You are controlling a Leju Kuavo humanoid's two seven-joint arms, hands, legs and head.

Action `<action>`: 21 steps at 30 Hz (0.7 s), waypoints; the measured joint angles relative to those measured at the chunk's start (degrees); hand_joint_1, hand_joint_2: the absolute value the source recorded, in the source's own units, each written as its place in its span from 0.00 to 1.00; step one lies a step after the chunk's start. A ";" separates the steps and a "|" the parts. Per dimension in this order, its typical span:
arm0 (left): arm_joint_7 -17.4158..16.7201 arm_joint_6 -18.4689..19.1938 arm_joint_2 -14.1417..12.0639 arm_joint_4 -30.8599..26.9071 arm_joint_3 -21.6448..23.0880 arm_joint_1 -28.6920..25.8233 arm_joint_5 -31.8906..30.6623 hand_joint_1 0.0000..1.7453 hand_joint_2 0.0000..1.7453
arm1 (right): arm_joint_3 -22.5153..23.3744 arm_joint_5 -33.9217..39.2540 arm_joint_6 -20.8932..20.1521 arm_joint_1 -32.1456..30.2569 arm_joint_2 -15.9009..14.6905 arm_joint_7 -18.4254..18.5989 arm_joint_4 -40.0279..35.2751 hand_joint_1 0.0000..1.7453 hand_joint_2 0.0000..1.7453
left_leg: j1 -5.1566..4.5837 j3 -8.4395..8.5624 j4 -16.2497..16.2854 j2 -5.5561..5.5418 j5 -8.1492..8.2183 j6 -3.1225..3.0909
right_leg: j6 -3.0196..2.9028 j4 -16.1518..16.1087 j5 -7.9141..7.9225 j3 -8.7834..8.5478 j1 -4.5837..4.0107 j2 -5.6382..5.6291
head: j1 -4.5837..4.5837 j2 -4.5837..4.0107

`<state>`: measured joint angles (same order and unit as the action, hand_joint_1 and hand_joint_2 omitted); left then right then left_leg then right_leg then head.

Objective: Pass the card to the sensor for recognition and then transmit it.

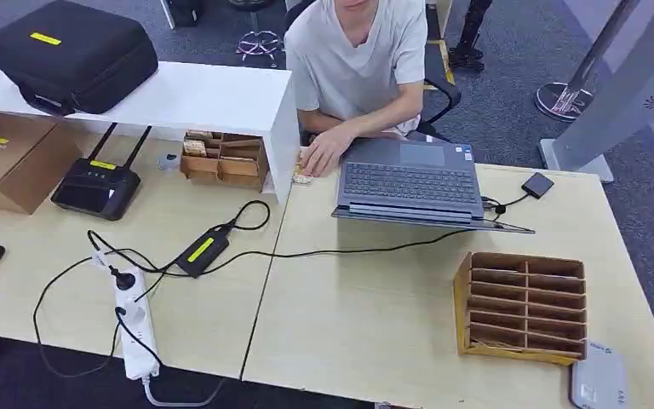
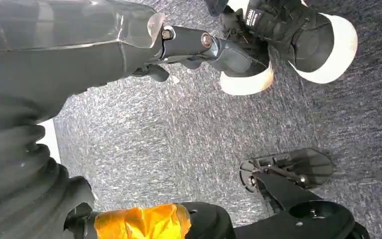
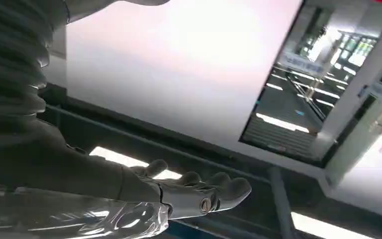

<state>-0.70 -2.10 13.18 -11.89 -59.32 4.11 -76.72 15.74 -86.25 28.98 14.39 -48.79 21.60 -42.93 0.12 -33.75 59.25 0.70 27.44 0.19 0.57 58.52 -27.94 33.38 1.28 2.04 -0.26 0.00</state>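
Hanging low toward the carpet, the left hand point(image 2: 214, 50) holds nothing, its fingers open and extended, while the right hand point(image 3: 194, 194) lies palm-up with fingers apart and empty, seemingly waiting to receive. No card can be picked out for sure; small pieces point(image 1: 302, 177) lie under the person's hand point(image 1: 328, 153) beside the laptop point(image 1: 409, 181), perhaps ready for handover.

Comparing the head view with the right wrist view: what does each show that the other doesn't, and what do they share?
Head view alone: the wooden table with an open laptop, a wooden slotted organizer, a white power strip, a black case, and a seated person's hand resting beside the laptop. Right wrist view alone: the right robot hand, its fingers extended and holding nothing, against ceiling lights and a glass-walled interior. Shared: nothing identifiable; no card is discernible in either.
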 joint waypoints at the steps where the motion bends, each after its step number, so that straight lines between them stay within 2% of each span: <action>1: 0.00 -0.11 0.04 0.00 0.00 0.00 -0.04 0.00 1.00 | 0.73 -0.02 -0.62 -0.98 -0.06 0.45 -0.02 0.00 1.00 | 0.00 0.00 0.00 0.00 0.01 -0.02 | 0.00 -0.01 0.00 0.00 0.00 0.01 | 0.04 0.00; 6: -0.42 -0.42 0.24 0.00 0.00 -0.01 -0.31 0.00 1.00 | 3.50 -0.04 -4.35 -5.85 -1.22 2.42 0.46 0.00 1.00 | 0.00 0.02 0.00 0.00 0.01 -0.03 | 0.00 0.00 0.00 0.00 0.01 0.01 | 0.02 0.00; 11: -0.77 -0.50 0.42 0.00 0.00 0.03 -0.31 0.00 1.00 | 6.16 -0.05 -4.83 -8.73 -2.07 2.25 1.33 0.00 1.00 | 0.00 0.05 0.00 0.14 0.04 -0.05 | 0.00 0.00 0.00 0.00 0.01 -0.14 | 0.00 0.00; 16: -0.77 -0.50 0.46 0.00 0.00 0.04 -0.31 0.00 1.00 | 6.95 -0.07 -4.94 -9.74 -2.45 2.16 1.77 0.00 1.00 | -0.01 0.08 0.00 0.20 0.04 -0.06 | 0.00 0.00 0.00 0.00 0.01 -0.17 | 0.00 0.00; 21: -0.85 -0.50 0.46 0.00 0.00 0.05 -0.59 0.00 1.00 | 8.73 -0.04 -8.24 -12.05 -2.91 2.36 2.32 0.00 1.00 | 0.00 0.13 0.01 0.13 0.04 -0.06 | 0.01 -0.03 -0.01 -0.04 0.01 -0.10 | 0.02 0.00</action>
